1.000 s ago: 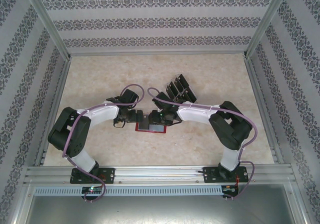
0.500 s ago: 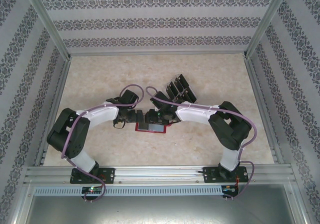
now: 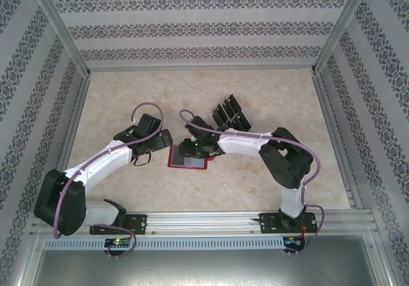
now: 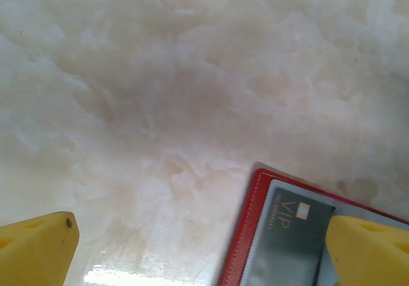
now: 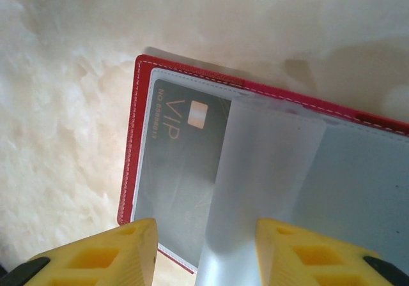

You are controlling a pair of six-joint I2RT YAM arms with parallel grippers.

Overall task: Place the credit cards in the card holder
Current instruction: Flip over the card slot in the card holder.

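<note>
Red leather-like folding card holder lies open on the pale marbled counter. The right fingers are half-spread above it, gripping nothing. The left fingers are wide, empty and withdrawn leftward.

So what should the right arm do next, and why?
Probably keep moving the right gripper left, turning the clear page over onto the card side. One VIP card already lies tucked in the wallet, the jaws stand apart above it with nothing clamped, and more black cards stand in the rack just behind.
</note>
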